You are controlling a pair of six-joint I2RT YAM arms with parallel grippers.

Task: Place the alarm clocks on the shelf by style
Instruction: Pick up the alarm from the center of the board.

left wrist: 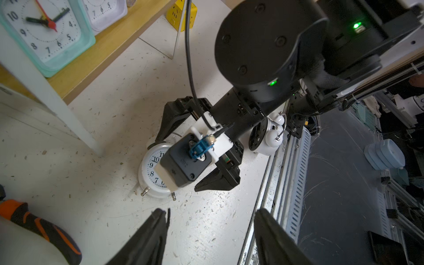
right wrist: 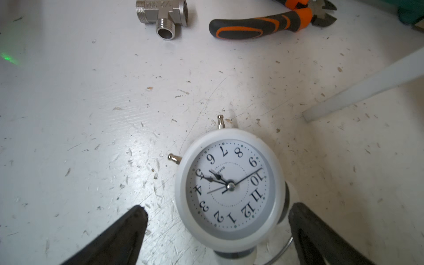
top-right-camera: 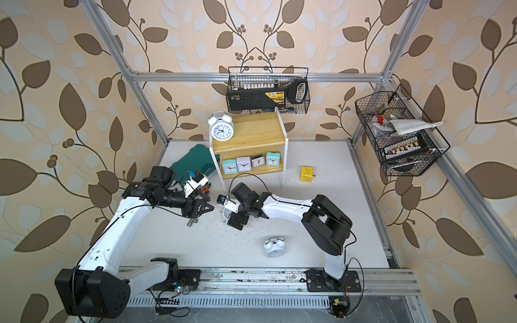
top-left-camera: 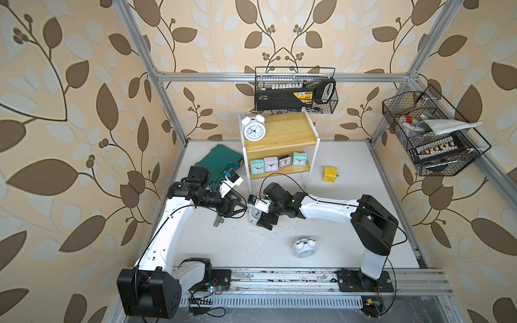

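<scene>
One round white twin-bell alarm clock (right wrist: 229,188), face-up at tabletop (top-left-camera: 349,156) centre.
Right end effector (right wrist: 216,208) spread astride it: centre on case, then close. Left end effector (left wrist: 211,212) spread, empty.

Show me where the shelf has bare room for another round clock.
The top board is bare from the twin-bell clock at one end to the opposite white frame. The lower board is crowded: four square clocks span it.
</scene>
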